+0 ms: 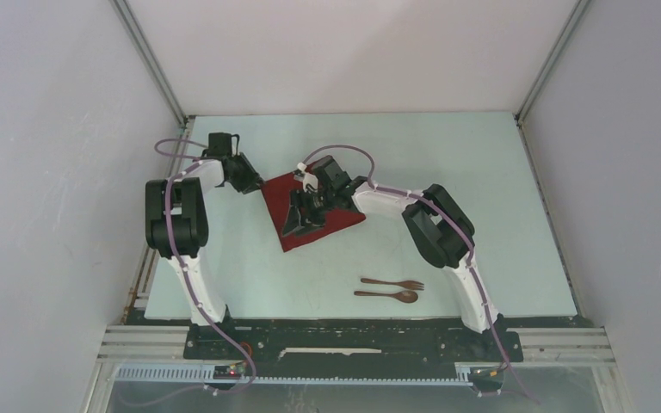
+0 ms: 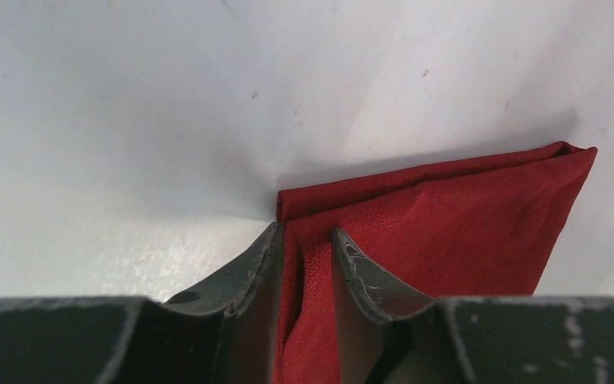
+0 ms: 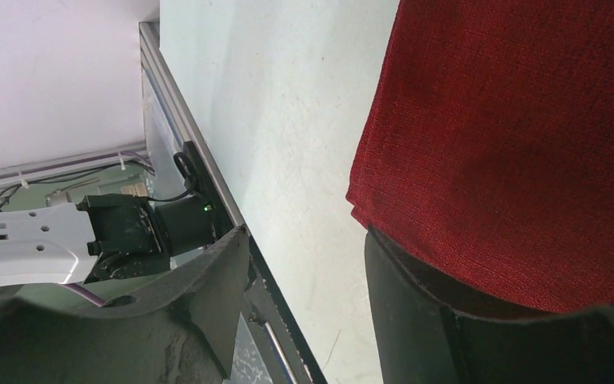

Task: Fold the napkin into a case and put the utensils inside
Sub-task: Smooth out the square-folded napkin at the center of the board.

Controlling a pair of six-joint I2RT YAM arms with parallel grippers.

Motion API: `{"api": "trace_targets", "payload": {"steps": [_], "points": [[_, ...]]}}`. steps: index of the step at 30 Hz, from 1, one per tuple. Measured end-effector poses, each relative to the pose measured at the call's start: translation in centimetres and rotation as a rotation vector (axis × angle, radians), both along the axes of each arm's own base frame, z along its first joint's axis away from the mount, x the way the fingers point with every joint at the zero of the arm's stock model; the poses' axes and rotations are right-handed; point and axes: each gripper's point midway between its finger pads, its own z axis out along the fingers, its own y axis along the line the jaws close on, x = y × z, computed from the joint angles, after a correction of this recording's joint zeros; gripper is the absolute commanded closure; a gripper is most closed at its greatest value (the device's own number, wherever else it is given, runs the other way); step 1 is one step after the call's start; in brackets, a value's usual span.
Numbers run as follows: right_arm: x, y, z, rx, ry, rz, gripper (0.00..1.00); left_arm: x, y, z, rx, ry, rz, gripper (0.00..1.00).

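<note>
The dark red napkin (image 1: pixel 340 219) lies folded on the table left of centre, one corner toward the left arm. My left gripper (image 1: pixel 256 184) is at that left corner; in the left wrist view its fingers (image 2: pixel 260 264) are part open around a fold of the napkin (image 2: pixel 448 216). My right gripper (image 1: pixel 299 222) is over the napkin's near left part. In the right wrist view it (image 3: pixel 304 240) is open, and one fingertip covers part of the napkin's edge (image 3: pixel 512 160). The brown fork (image 1: pixel 393 283) and spoon (image 1: pixel 387 295) lie side by side near the front edge, apart from both grippers.
The pale table (image 1: pixel 482 215) is boxed in by white walls with metal frame posts at the back corners. A metal rail (image 1: pixel 353 344) runs along the near edge by the arm bases. The right wrist view shows the table's near edge rail (image 3: pixel 208 172).
</note>
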Motion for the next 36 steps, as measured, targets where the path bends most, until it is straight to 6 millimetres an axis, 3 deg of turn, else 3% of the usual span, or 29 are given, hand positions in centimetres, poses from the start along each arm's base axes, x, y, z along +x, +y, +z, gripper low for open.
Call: {"api": "trace_targets", "payload": {"steps": [11,18,21,29,36], "points": [[-0.2,-0.2,-0.3,-0.019,0.003,0.003,0.38,0.3,-0.1,0.2,-0.006,-0.017,-0.003,0.81],[-0.6,-0.2,-0.5,-0.032,0.001,0.011,0.39,0.4,-0.1,0.3,-0.003,-0.02,-0.005,0.86],[-0.9,0.0,-0.6,-0.035,-0.002,0.016,0.41,0.4,0.0,0.5,-0.002,-0.024,-0.005,0.94],[-1.1,0.9,-0.7,-0.036,-0.011,0.03,0.42,0.5,0.5,0.7,-0.003,-0.03,0.006,0.94],[-1.0,1.4,-2.0,-0.053,0.002,0.034,0.42,0.5,0.5,0.8,-0.011,-0.029,0.005,0.94]]}}
